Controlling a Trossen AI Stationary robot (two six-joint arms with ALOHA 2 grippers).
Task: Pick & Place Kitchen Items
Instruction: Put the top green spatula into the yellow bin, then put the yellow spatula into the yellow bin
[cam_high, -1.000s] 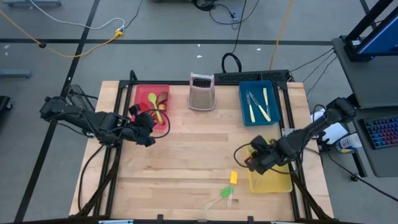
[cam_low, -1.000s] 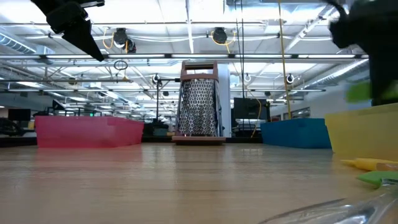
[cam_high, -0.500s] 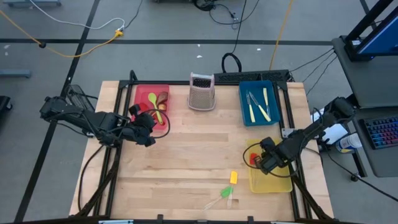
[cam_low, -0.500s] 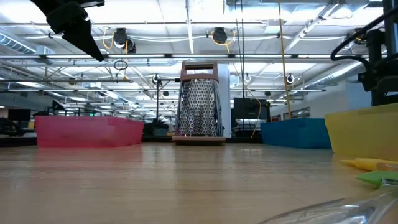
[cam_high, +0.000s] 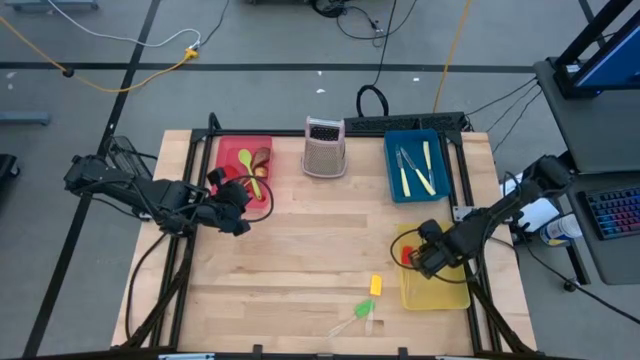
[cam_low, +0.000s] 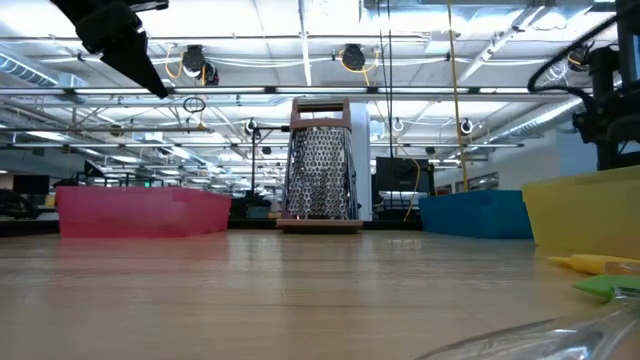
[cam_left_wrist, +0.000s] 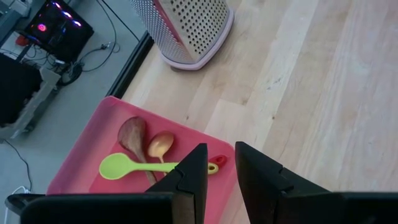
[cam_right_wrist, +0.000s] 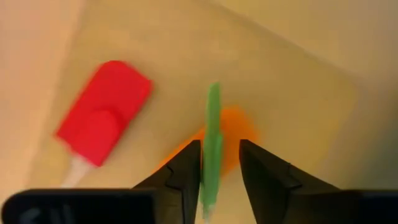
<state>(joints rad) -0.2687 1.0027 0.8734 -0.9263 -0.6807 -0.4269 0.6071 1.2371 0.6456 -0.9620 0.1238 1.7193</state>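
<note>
Two utensils still lie loose on the bare wood beside the yellow tray, so the sorting looks well along but not finished. The right gripper hangs over that tray with its fingers slightly spread around a green-headed spatula seen edge-on; whether they grip it or have let go I cannot tell. Under it in the tray lie an orange-headed spatula and a red-headed spatula. Just outside the tray wait a yellow-headed spatula and a second green spatula. Well away from the tray, the left gripper waits, fingers a little apart and empty, over a red tray holding spoons.
</note>
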